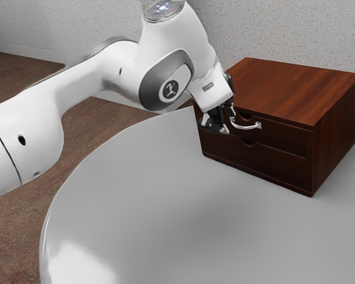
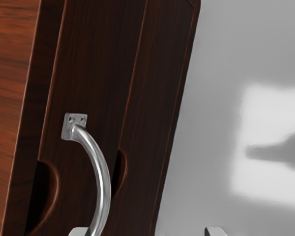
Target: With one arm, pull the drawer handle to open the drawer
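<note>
Drawer handle (image 1: 246, 124): a slim, curved bar of polished silver metal, fixed by a small square plate with two screw holes to the upper drawer (image 1: 278, 135) of a small cabinet (image 1: 296, 89). The cabinet is a low box of dark reddish wood with a fine straight grain and a smooth, slightly glossy top. It stands at the far edge of a round table (image 1: 165, 213), toward the exterior view's right. The table top is plain matte grey and catches soft light. Below the upper drawer sits a second drawer (image 1: 266, 160) of the same wood. Each front has a shallow half-round notch cut into its upper edge. Both fronts appear level with each other, and I cannot tell what either drawer holds. The white arm (image 1: 106, 77), rounded and smooth-shelled with grey joint caps, comes in from the exterior view's left. Its black gripper (image 1: 220, 123) is at the handle's near end. In the wrist view the handle (image 2: 99, 172) arcs down the drawer front (image 2: 88, 73) to one pale fingertip, while the other fingertip (image 2: 214, 231) stands well off to the side over bare table. The fingers are therefore apart, with the bar against only one of them. Brown wood-patterned floor (image 1: 23, 77) and a speckled pale wall (image 1: 284, 29) lie behind.
</note>
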You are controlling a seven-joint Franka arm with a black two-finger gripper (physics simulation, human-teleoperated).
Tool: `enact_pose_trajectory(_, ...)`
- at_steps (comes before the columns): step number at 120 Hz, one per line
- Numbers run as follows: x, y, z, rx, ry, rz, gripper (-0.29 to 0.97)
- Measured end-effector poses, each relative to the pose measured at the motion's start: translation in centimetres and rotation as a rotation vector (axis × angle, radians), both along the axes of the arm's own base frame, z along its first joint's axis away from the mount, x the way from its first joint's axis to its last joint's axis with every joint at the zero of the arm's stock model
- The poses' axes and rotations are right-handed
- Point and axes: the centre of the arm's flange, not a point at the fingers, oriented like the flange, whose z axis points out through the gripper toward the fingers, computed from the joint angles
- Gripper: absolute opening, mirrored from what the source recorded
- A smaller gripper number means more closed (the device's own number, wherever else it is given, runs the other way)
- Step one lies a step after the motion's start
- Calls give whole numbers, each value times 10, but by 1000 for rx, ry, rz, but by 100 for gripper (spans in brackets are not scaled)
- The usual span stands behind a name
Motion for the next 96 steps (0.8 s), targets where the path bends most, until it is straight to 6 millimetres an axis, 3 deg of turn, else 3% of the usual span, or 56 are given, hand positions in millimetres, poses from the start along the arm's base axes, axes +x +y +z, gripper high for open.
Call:
enact_pose_trajectory(34, 10, 0, -17, -20, -2, -5, 19)
enact_pose_trajectory(58, 16, 1, -10, -26, -36, -14, 20)
enact_pose_trajectory(96, 24, 7, -22, -22, -45, -29, 22)
